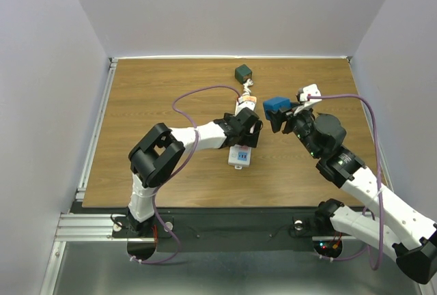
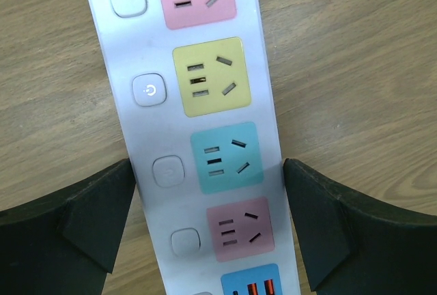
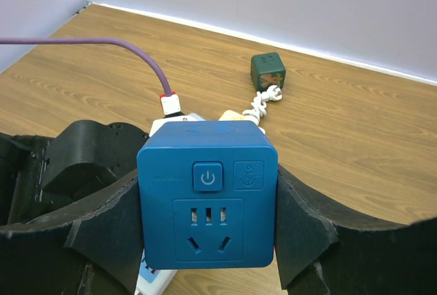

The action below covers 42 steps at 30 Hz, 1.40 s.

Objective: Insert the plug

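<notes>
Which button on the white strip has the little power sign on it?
The button beside the yellow socket on the white strip: it shows a power symbol, while the other buttons look blank.

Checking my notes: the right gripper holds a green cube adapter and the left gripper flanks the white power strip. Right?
No: the cube adapter in the right gripper is blue, per the right wrist view. The left gripper does flank the power strip.
</notes>
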Motion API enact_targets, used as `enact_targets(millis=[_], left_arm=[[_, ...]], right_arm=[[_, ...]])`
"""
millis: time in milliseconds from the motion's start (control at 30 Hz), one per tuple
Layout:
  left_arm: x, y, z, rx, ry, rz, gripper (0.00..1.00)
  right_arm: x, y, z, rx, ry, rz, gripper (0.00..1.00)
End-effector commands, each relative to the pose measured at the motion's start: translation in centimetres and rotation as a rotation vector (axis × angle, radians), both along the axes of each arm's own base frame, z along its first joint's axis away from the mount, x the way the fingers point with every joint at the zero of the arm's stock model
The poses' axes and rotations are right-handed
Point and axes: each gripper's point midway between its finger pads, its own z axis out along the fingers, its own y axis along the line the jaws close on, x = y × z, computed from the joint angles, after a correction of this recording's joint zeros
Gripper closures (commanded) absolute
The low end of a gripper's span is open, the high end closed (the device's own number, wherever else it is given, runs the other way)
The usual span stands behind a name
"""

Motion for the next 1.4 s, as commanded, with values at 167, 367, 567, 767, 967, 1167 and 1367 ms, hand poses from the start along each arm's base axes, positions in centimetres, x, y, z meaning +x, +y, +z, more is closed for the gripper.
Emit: enact_targets(millis=[167, 367, 567, 767, 967, 1167, 1367], left_arm=[[-0.6, -0.7, -0.5, 0.068, -0.018, -0.128, 0.40], [-1.8, -0.1, -1.4, 0.107, -0.008, -0.185, 1.00], [-3.7, 0.9, -2.5, 0.140, 0.014, -0.250, 1.00], [-6.8, 0.8, -2.5, 0.144, 0.010, -0.390, 1.00], [-8.3, 2.6, -3.4, 0.195, 0.023, -0.420, 1.00], [-7.6, 5.7, -3.2, 0.291, -0.006, -0.300, 0.90], [-7.5, 5.6, -0.3, 0.185, -0.071, -0.252, 0.52]], right_arm=[[0.4, -0.4, 3.3, 0.055, -0.081, -0.025, 0.99], [0.4, -0.4, 2.8, 0.037, -0.066, -0.023, 0.99], [0.6, -0.1, 2.2, 0.018, -0.040, -0.017, 1.00], [0.9, 0.0, 1.1, -0.012, 0.010, -0.023, 0.99], [1.1, 0.0, -0.8, -0.058, 0.091, -0.033, 0.99], [1.1, 0.6, -2.1, -0.110, 0.170, -0.008, 0.99], [0.5, 0.2, -2.8, -0.152, 0.219, -0.004, 1.00]])
